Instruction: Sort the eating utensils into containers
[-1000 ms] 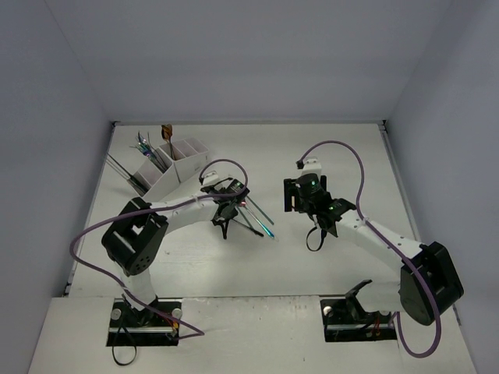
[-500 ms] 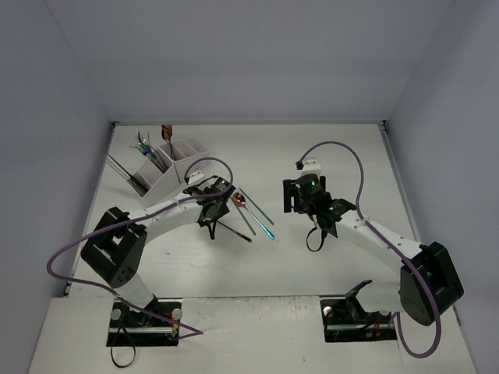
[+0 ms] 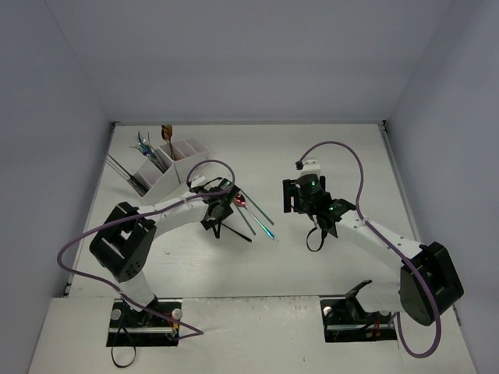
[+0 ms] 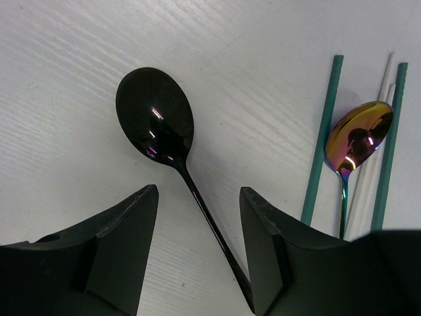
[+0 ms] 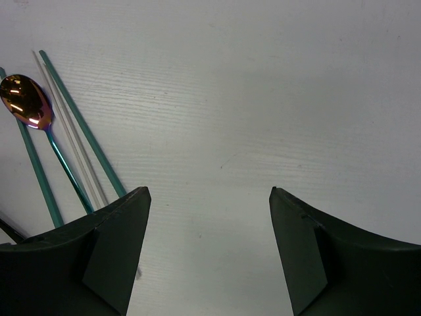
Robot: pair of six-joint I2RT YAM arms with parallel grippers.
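left wrist: black spoon (image 4: 156,122) lies within parted left gripper (image 4: 197,194).

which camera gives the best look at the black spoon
Left wrist: the black spoon fills the frame, its bowl whole and its handle running towards the bottom edge. Top external shows the spoon only as a thin dark line. Right wrist catches at most a dark sliver at its lower left edge.
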